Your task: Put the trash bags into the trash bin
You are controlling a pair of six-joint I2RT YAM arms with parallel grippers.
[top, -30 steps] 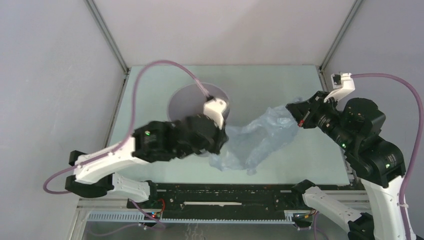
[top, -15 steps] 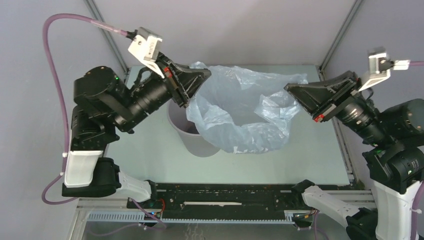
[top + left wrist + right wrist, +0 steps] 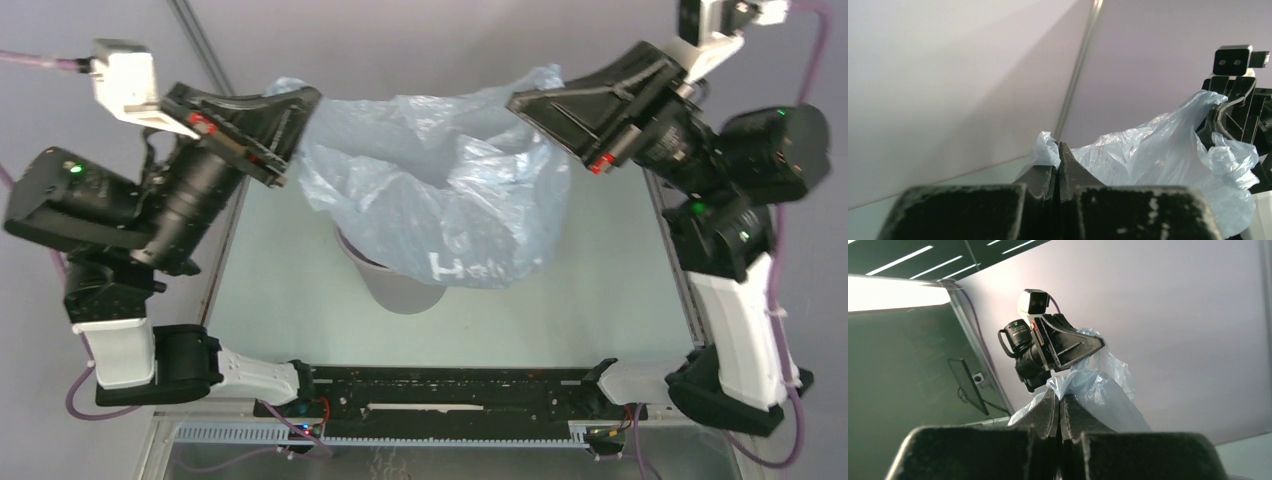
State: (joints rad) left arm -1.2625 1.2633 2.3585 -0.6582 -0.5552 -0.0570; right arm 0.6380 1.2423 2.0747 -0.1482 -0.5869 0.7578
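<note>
Bag location: the trash bag is held in the air, stretched wide between the two grippers and well above the table. Seen from the top camera, its drooping body lies across the trash bin.
Bin location: the trash bin is stood upright near the middle of the table. Only its near wall is shown below the film, and white lettering is read on the bag.
Left gripper: the left gripper is raised high at the bag's left upper edge. In the left wrist view its fingers are pressed together, with a fold of pale-blue film pinched between the tips.
Right gripper: the right gripper is raised to a like height at the opposite edge. In the right wrist view its fingers are likewise closed on a bunch of film.
Done so far: the pick-up is judged complete — the bag is off the table, gripped at both sides and positioned over the bin.
Not settled: whether the bag's lower end hangs inside the rim or just in front of it cannot be told, since the rim is hidden by the film.
Left to do: the bag is not yet in the bin. It is judged that it must be lowered and gathered through the opening, then released — roughly the second half of the task.
</note>
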